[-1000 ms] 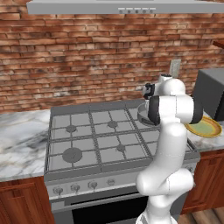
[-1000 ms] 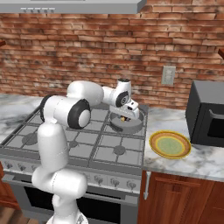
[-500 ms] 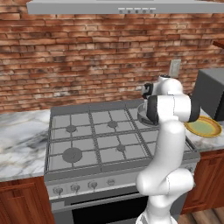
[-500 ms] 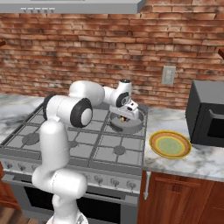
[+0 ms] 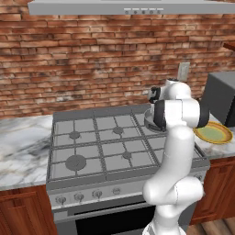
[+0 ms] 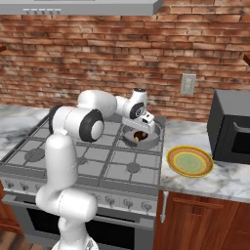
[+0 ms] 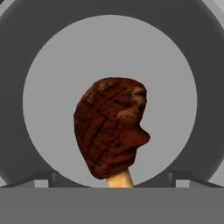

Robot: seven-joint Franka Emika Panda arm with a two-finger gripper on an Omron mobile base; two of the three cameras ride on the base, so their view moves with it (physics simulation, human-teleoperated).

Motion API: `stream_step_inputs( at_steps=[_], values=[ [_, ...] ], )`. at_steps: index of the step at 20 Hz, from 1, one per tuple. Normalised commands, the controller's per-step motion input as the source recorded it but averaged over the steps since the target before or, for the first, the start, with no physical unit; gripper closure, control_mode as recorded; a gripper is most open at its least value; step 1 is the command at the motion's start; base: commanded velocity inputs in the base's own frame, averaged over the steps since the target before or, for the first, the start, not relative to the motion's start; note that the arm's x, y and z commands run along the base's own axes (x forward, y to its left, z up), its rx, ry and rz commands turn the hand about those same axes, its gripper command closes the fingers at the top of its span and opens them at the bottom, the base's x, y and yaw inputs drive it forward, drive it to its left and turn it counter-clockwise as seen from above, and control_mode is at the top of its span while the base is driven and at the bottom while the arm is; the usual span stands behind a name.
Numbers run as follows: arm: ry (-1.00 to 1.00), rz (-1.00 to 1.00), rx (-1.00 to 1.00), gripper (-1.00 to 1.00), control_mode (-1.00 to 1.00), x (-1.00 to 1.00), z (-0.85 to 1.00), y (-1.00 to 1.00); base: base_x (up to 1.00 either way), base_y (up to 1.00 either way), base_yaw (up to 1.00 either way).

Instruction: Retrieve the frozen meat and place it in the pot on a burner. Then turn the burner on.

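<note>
— While you look down through the hand view, what lies under the gripper [image 7: 109, 179]?

— You see the frozen meat [image 7: 111, 127], a dark reddish-brown lump with a pale bone end, over the middle of the pot's [image 7: 39, 87] light grey floor. The bone end points toward the fingertips [image 7: 43, 178], which stand far apart, one at each side of the lump and clear of it. So your gripper is released, grasping nothing.

— Is the meat resting on the floor of the pot?

— You cannot tell from these views whether it touches the bottom.

— And where does the pot stand?

— In the right base view you find the pot [image 6: 146, 139] at the back right corner of the stove [image 6: 63, 161], on the grate there, with the meat [image 6: 140, 137] as a small dark spot inside it. The gripper [image 6: 139, 131] hangs just above, pointing down into the pot. In the left base view the pot's rim [image 5: 149, 123] shows just left of the arm, at the same back right corner of the stove [image 5: 92, 151].

— Anything beside the stove?

— You have a yellow plate [image 6: 189, 161] with a green centre on the marble counter [image 6: 229, 178], near the stove's right edge, and a dark microwave [image 6: 230, 128] behind it toward the counter's right end. The knobs [image 5: 79, 197] sit in a row along the stove's front edge.
</note>
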Motion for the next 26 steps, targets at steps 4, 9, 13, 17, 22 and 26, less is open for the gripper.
stream_step_inputs(
  at_steps=[4, 9, 13, 17, 22, 26],
  values=[
    [0.05, 0.00, 0.00, -1.00, -1.00, 0.00, 0.22, 0.00, 0.00, 0.00, 0.00],
    [-0.01, 0.00, 0.00, -1.00, -1.00, -0.41, 0.52, 0.05, 0.00, 0.00, 0.00],
    [-0.05, 0.00, 0.00, -1.00, -1.00, -0.93, 0.34, 0.19, 0.00, 0.00, 0.00],
    [-0.04, 0.00, 0.00, -1.00, -1.00, -1.00, 0.39, 0.30, 0.00, 0.00, 0.00],
    [-0.07, 0.00, -0.04, -1.00, -1.00, -1.00, 0.43, 0.35, 0.00, 0.00, 0.00],
    [-0.21, -0.02, -0.09, -1.00, -1.00, -1.00, 0.03, 0.00, 0.00, 0.00, 0.00]
  ],
)
